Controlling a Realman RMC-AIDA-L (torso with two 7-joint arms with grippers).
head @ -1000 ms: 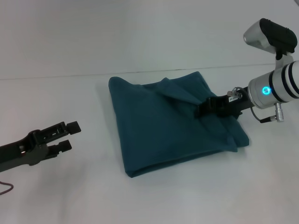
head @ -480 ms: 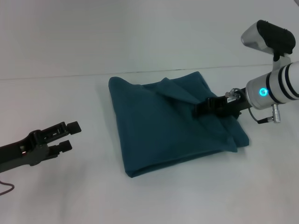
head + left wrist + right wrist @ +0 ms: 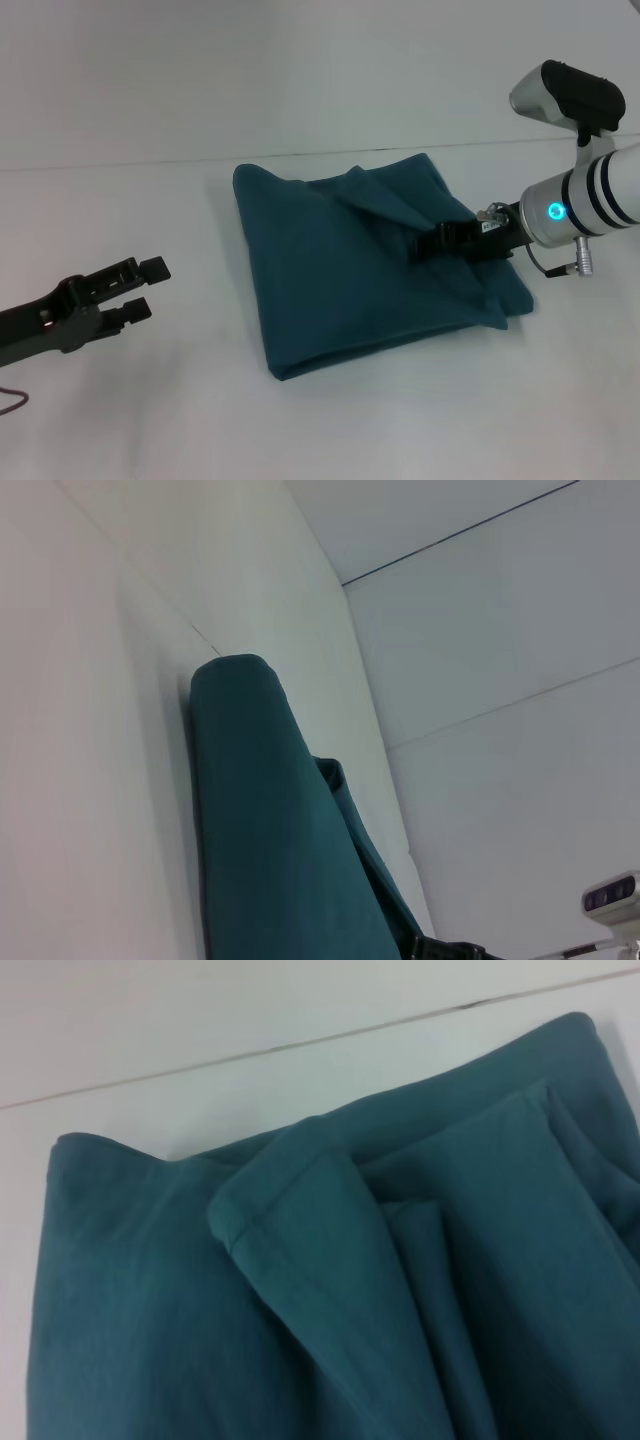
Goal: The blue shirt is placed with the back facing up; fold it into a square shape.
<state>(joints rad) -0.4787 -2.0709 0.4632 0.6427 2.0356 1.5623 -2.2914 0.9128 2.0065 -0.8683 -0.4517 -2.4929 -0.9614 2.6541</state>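
Note:
The blue shirt (image 3: 360,280) lies on the white table as a rough square of several layers, with a loose flap (image 3: 390,200) folded over near its far right corner. My right gripper (image 3: 424,244) rests low on the shirt's right part, just below that flap. The right wrist view shows the shirt (image 3: 150,1340) close up, with the flap's hemmed corner (image 3: 262,1222) lying on top. My left gripper (image 3: 149,288) hovers open and holding nothing over bare table, well to the left of the shirt. From the left wrist, the shirt (image 3: 270,840) is seen edge-on.
The white table (image 3: 120,400) surrounds the shirt on all sides. A dark seam line (image 3: 110,164) runs across the table behind the shirt. A thin cable (image 3: 12,402) lies at the near left edge.
My right gripper has shifted slightly to the left and lower over the shirt. The left arm and the shirt's outline have stayed put.

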